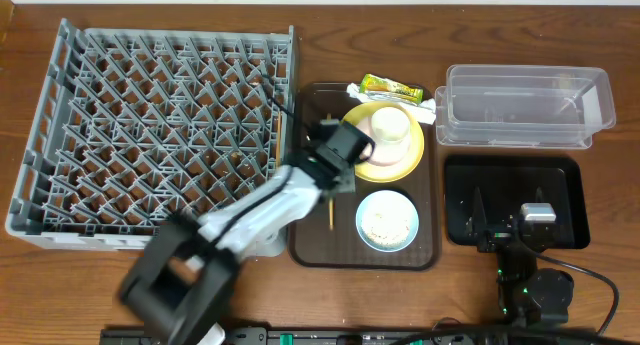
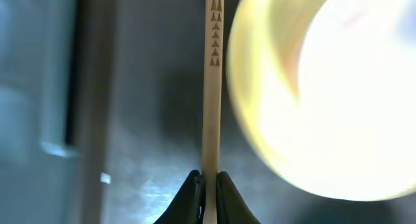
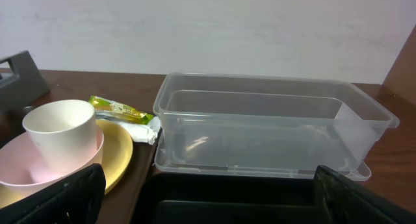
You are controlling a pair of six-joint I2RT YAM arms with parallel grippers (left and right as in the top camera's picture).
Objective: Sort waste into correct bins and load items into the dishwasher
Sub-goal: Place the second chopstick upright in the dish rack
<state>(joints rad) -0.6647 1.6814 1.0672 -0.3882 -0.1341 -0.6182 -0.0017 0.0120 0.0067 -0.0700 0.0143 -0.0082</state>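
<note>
My left gripper [image 1: 335,175] is over the left side of the brown serving tray [image 1: 425,235], shut on a thin wooden chopstick [image 2: 211,87], which runs straight out from the jaws beside the blurred yellow plate [image 2: 312,94]. A short end of the chopstick [image 1: 329,215] shows from above. The yellow plate [image 1: 400,165] carries a pink bowl [image 1: 366,123] with a white cup [image 1: 390,125] in it. A light blue bowl [image 1: 362,223] holds rice [image 1: 387,220]. My right gripper [image 3: 211,204] stands open, empty, at the black tray [image 1: 515,185].
The grey dish rack [image 1: 160,125] fills the left of the table. The clear tub [image 1: 525,105] sits behind the black tray. A yellow-green wrapper [image 1: 390,86] and white packaging [image 3: 143,130] lie at the serving tray's far edge.
</note>
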